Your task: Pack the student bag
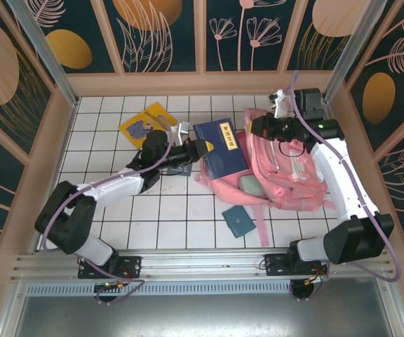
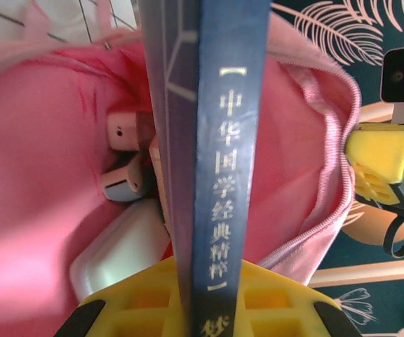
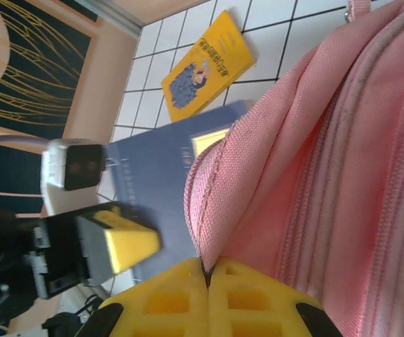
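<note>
At the mouth of the student bag [image 1: 293, 179], right jaws pinch its rim [image 3: 197, 203], left jaws clamp the blue book [image 1: 219, 146]: slide it in straight.

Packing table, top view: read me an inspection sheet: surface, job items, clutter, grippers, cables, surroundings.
Surface: white tiled table, nothing spilled.
Job's things: student bag lying open; blue book at its mouth.
Clutter: yellow book far left; teal notebook near the bag; pale-green case at the bag.
Grippers: left gripper shut on blue book; right gripper shut on the bag's rim.
Cables: purple cable along each arm.
Surroundings: dark leaf-patterned wall panels.
</note>
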`<action>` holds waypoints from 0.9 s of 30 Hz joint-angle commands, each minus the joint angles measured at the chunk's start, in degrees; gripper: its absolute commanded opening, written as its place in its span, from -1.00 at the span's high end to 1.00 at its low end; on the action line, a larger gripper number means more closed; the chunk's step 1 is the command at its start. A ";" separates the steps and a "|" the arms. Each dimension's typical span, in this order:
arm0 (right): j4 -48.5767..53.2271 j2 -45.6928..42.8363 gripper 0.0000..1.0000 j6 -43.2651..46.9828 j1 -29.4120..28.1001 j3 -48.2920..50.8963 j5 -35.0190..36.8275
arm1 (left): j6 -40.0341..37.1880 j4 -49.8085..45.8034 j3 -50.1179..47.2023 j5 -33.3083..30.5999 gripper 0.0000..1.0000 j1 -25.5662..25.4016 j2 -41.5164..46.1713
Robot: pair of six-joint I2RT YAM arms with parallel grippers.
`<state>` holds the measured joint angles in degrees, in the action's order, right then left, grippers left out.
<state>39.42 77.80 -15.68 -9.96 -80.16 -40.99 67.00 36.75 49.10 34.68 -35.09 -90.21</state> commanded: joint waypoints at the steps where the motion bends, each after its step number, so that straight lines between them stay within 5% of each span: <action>1: -8.00 -4.10 1.00 -1.77 1.47 0.16 -8.01 | 6.09 12.43 4.12 2.65 1.00 -2.77 -3.99; 10: -9.88 -5.29 1.00 -5.35 3.66 0.51 -9.02 | 13.59 22.66 11.25 2.67 1.00 -6.05 -19.87; 27: -11.36 -3.84 1.00 -8.31 5.14 0.19 -9.79 | 7.29 11.36 25.29 3.64 1.00 -8.67 -30.80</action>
<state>35.70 75.64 -23.07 -4.95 -78.94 -46.33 75.48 48.38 70.70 37.04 -42.57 -118.39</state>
